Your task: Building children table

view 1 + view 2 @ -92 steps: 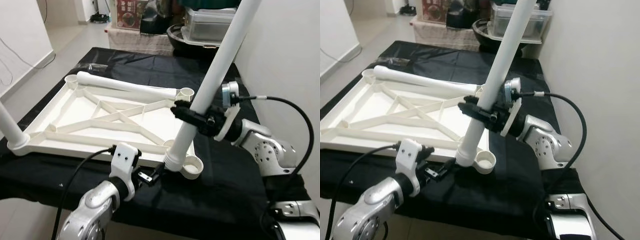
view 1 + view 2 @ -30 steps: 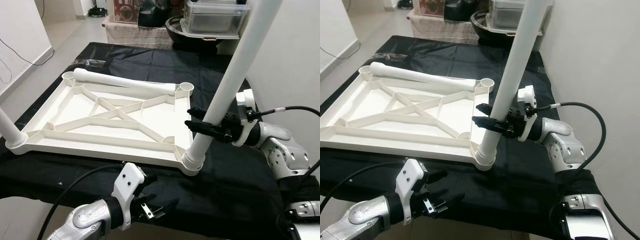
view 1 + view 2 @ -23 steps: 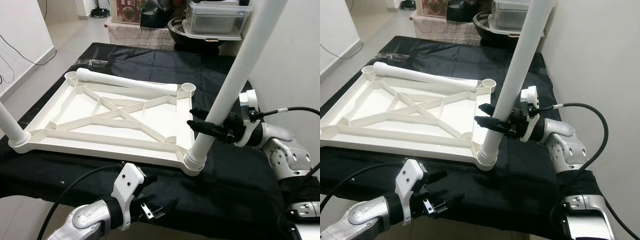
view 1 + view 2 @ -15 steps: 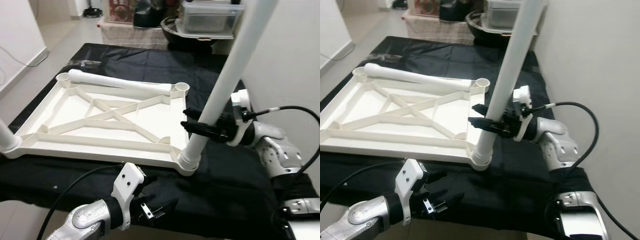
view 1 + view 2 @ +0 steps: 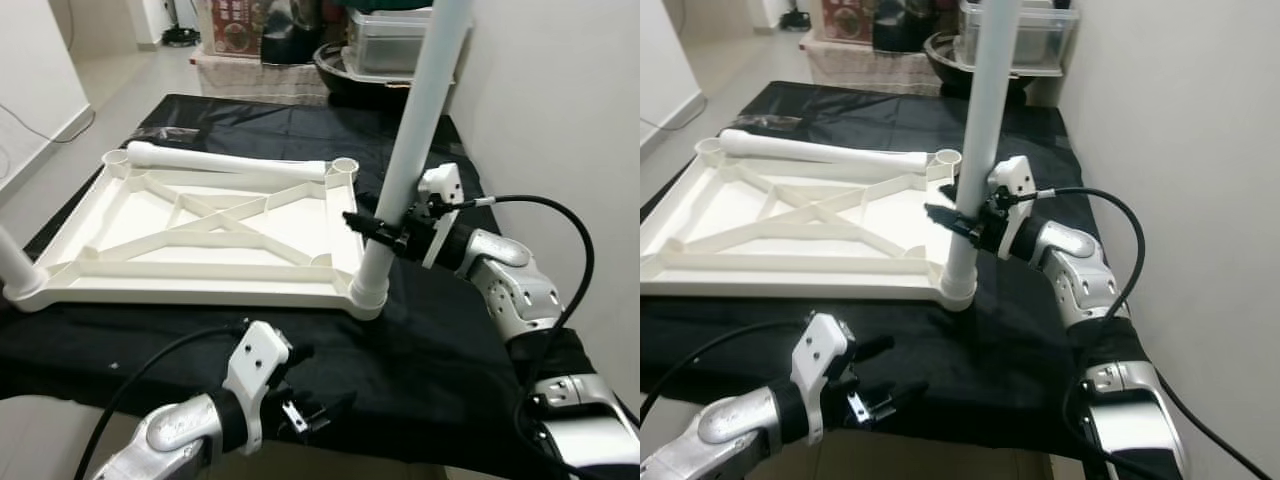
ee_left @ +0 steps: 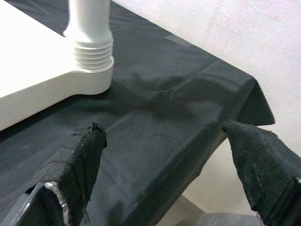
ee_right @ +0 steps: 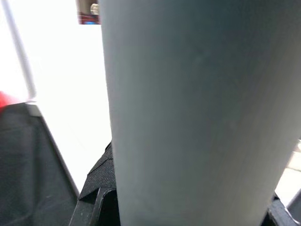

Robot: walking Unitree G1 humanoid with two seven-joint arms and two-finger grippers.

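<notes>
Right gripper (image 5: 385,232) clamped around table leg (image 5: 413,140), holding it nearly upright in near right corner socket of upturned tabletop (image 5: 150,215), probably for screwing down. Left gripper (image 5: 318,412) spread wide, hovering off cloth's (image 5: 440,350) front edge.

The upright table leg (image 5: 420,110) runs past the top edge, its upper end cut off.

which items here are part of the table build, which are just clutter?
Part of the build:
white tabletop, upside down on the black cloth
upright leg, right gripper shut on it
loose leg lying on the tabletop

Clutter:
plastic storage box
dark bowl
</notes>
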